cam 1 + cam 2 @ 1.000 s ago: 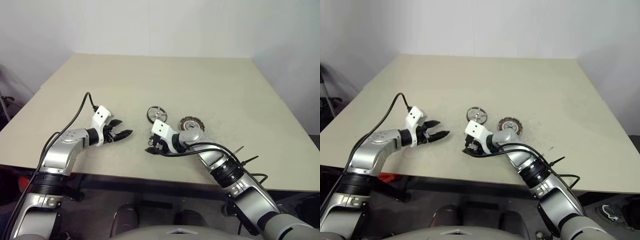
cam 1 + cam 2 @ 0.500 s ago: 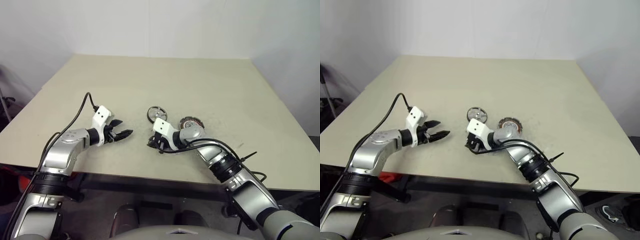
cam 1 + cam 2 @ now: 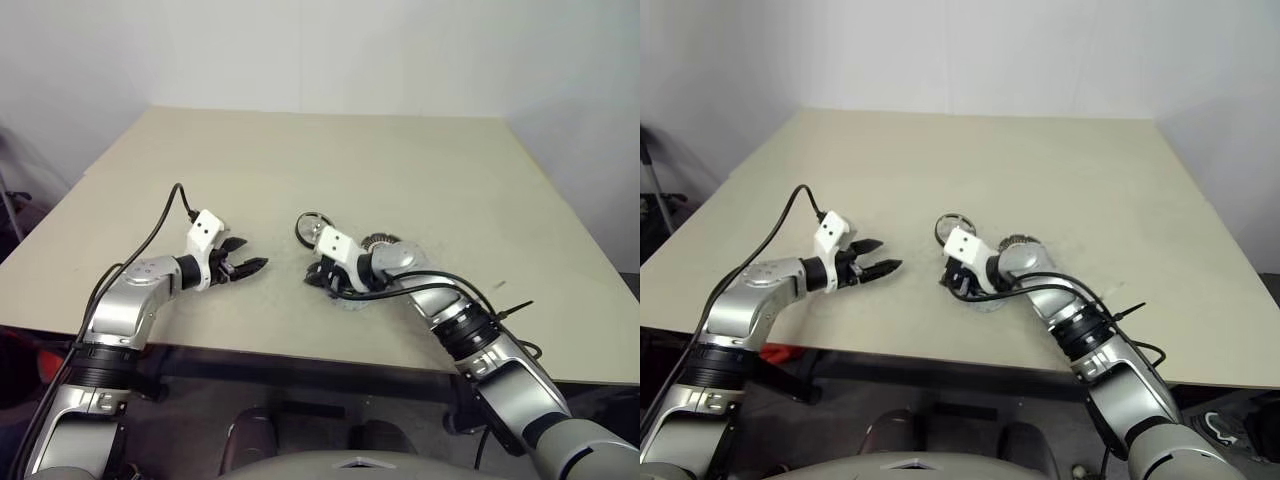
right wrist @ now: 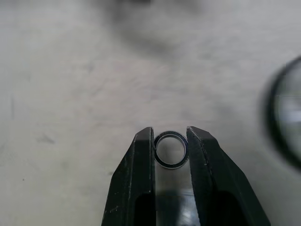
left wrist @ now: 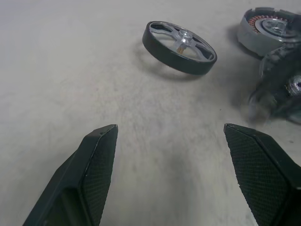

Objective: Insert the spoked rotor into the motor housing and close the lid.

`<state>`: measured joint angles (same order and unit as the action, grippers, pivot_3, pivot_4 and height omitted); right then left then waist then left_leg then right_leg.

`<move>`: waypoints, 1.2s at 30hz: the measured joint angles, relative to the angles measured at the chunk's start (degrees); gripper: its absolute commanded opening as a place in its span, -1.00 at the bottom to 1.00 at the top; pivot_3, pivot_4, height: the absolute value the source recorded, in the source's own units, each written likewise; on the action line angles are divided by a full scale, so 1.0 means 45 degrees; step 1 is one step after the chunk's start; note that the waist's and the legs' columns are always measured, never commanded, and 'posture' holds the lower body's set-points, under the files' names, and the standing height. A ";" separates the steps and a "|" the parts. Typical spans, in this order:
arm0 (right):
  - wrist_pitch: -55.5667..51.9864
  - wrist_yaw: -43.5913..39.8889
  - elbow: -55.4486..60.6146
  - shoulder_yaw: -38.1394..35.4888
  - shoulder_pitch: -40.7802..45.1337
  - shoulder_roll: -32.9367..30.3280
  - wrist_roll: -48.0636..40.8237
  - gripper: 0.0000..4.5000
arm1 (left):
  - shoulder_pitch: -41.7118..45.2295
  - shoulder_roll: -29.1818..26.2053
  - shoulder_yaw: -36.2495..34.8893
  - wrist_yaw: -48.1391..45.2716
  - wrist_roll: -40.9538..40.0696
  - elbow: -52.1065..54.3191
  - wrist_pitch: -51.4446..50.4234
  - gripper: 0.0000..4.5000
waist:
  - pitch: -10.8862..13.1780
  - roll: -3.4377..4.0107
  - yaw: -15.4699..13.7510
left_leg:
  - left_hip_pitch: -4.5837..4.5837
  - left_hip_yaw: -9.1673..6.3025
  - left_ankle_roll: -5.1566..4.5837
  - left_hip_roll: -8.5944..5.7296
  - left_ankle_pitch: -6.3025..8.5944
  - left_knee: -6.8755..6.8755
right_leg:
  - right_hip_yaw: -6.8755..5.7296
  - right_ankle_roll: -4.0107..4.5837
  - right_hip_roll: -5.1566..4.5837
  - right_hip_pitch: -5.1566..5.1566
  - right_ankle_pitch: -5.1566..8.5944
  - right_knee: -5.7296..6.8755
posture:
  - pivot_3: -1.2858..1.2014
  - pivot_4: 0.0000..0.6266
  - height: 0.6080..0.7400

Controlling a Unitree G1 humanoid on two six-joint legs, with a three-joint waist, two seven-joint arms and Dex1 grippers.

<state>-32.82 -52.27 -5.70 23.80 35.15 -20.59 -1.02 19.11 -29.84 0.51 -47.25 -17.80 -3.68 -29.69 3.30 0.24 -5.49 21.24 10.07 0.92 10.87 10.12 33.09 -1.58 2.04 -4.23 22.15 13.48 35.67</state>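
Beige and lightly scuffed, the table (image 3: 420,170) runs back to a plain white wall, and everything sits near its front edge. Farthest left, the left gripper (image 3: 247,266) hangs just above the tabletop with its two black fingers (image 5: 96,165) spread wide and nothing between them, pointing toward the parts. Next along, the spoked rotor (image 5: 179,41) rests on the table with its black rim tilted and its silver spokes and hub showing (in the head views it peeks out just behind the right wrist's white block). Just beside it, the right gripper (image 4: 170,141) is pinched on a small thin ring (image 4: 170,149), which sits between the two fingertips, clear of the tabletop. Close behind the right wrist lies the motor housing (image 5: 264,28), a grey cup with copper-brown coils around a silver centre, near the rotor but not touching it. A blurred round object near the right gripper cannot be made out clearly in the wrist views
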 measured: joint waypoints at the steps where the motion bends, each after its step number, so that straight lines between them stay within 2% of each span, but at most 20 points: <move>1: -0.0028 0.0047 0.0160 -0.0165 0.0074 -0.0203 -0.0001 -0.75 | 0.0014 0.0123 0.0011 0.0002 -0.0001 -0.0003 0.0040 0.69 | 0.0000 0.0000 -0.0002 | 0.0004 0.0002 -0.0003 0.0000 0.0002 0.0000 | -0.0001 0.0003 0.0000 0.0004 0.0002 -0.0002 | 0.03 -1.00 1.00; 14: 0.0012 0.0820 -0.1117 -0.2280 0.0479 -0.2901 0.0234 -0.75 | 0.0422 0.1021 0.0307 -0.0043 0.0022 -0.0461 0.0512 0.69 | 0.0007 -0.0005 0.0003 | 0.0006 0.0007 -0.0006 -0.0001 0.0002 0.0003 | -0.0002 0.0005 0.0001 0.0004 0.0003 -0.0004 | 0.03 -1.00 1.00; 25: -0.0648 0.0856 0.0461 -0.2397 -0.1455 -0.3011 0.0115 -0.75 | 0.0544 0.1048 0.0316 -0.0272 -0.0056 -0.0601 0.0691 0.69 | 0.0009 -0.0004 -0.0023 | -0.0002 0.0009 -0.0027 -0.0001 0.0013 0.0011 | -0.0005 0.0011 0.0000 -0.0007 0.0007 -0.0004 | 0.03 -1.00 1.00; 36: -0.0412 0.1075 0.0462 -0.2401 -0.1609 -0.2991 0.0112 -0.75 | 0.0562 0.1058 0.0317 -0.0287 -0.0041 -0.0586 0.0694 0.69 | 0.0008 -0.0004 -0.0017 | -0.0028 0.0008 -0.0054 -0.0002 0.0029 0.0012 | -0.0004 0.0011 0.0000 -0.0029 0.0007 0.0003 | 0.03 -1.00 1.00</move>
<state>-34.68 -47.43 -3.62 13.00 27.91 -34.05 -0.52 21.64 -25.08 1.94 -48.55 -17.99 -6.32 -26.57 3.34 0.22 -5.57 21.12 10.11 0.68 10.86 10.25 33.14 -1.60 2.09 -4.23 22.02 13.51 35.69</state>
